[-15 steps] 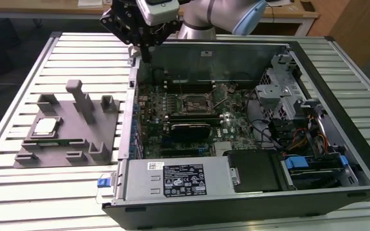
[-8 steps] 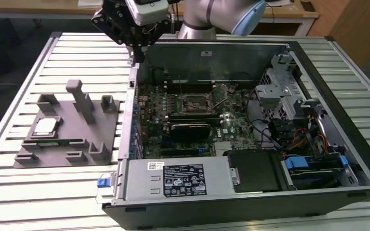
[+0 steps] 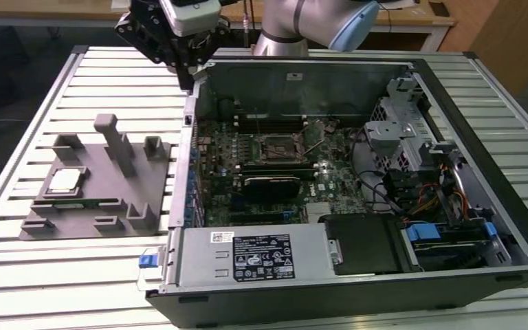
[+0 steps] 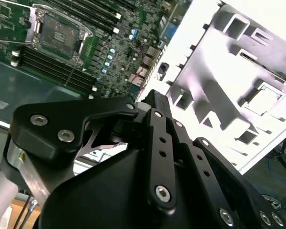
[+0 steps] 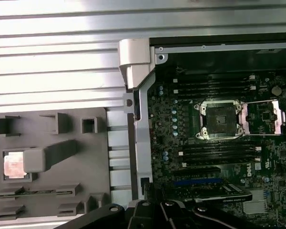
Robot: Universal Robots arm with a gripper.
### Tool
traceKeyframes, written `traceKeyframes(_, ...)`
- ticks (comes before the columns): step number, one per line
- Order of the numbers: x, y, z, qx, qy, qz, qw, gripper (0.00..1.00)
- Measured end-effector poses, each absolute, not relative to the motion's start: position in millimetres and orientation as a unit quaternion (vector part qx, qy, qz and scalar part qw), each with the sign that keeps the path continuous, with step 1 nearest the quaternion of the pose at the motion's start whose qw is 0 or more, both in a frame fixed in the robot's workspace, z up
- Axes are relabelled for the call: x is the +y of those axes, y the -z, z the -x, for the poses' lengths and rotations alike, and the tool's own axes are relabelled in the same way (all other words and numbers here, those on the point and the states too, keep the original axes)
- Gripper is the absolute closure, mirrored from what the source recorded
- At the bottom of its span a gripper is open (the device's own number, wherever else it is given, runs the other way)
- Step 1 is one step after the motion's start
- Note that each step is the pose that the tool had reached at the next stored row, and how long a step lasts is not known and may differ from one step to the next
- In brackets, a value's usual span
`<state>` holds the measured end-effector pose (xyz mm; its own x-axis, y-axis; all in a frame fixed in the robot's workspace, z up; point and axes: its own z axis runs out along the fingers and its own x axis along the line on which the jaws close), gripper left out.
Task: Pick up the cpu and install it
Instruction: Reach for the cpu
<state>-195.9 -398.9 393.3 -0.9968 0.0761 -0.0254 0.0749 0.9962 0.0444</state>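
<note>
Overhead, the gripper (image 3: 189,81) hangs with its jaws drawn together and nothing between them. Just below the jaws runs the corner of the open computer case (image 3: 291,75), where its side wall meets the back wall, and the slatted table (image 3: 108,75) lies beside it. Farther from the jaws, inside the case, the motherboard socket (image 3: 280,146) sits with its metal frame folded open, seen in the first wrist view (image 5: 221,119) too. Farthest from the jaws, well apart and outside the case toward the exterior view's left, the grey holder (image 3: 90,227) rests on the table. The cpu (image 3: 65,180) lies flat in a square pocket of that holder, silver top up, as both wrist views show (image 5: 13,164) (image 4: 264,95).
</note>
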Motion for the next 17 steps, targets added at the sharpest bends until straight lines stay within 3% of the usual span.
traceKeyframes(17, -399, -393, 234, 0.999, -0.022, -0.038, 0.014, 0.89)
